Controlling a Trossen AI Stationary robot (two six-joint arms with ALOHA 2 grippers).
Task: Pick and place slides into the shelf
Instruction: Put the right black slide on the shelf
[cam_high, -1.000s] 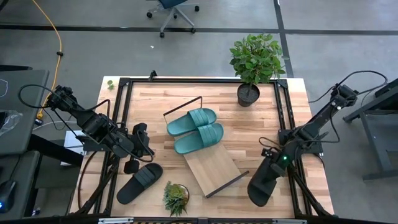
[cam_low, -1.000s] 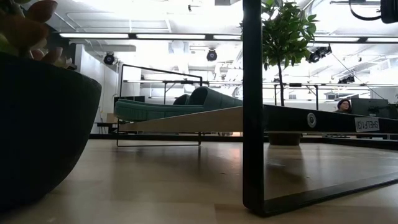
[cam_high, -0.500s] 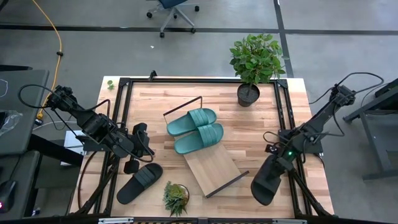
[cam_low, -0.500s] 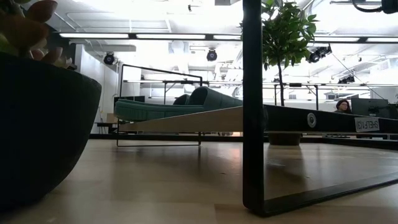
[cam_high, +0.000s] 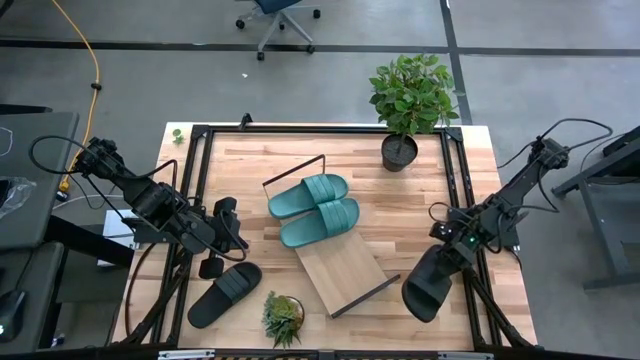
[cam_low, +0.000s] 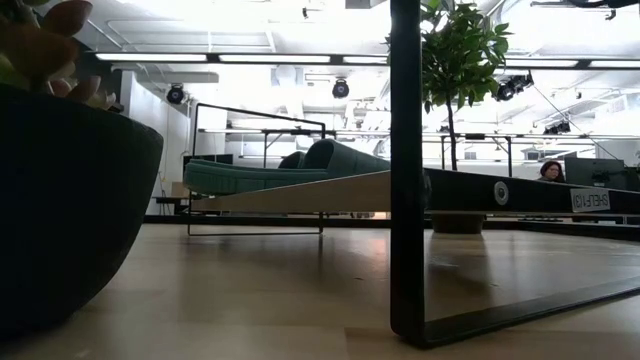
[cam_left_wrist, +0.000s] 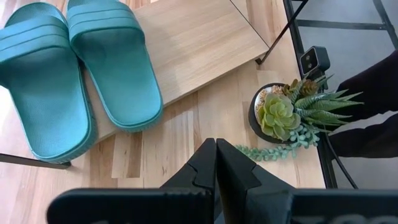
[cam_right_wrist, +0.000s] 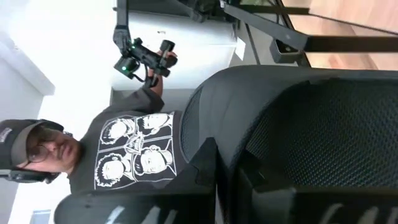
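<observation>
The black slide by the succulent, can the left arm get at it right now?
Probably yes. The black slide lies uncovered on the table just in front of the left hand, which is shut and empty.

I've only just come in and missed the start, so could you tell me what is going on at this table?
A two-armed robot is putting rubber slides on the slanted light-wood shelf. The teal-green pair already lies side by side on its upper part. The right gripper is shut on one black slide, holding it near the table's right front corner, beside the shelf's lower end. The other black slide lies on the table at the front left, next to a small succulent pot. The left gripper is shut and empty just behind that slide.
</observation>
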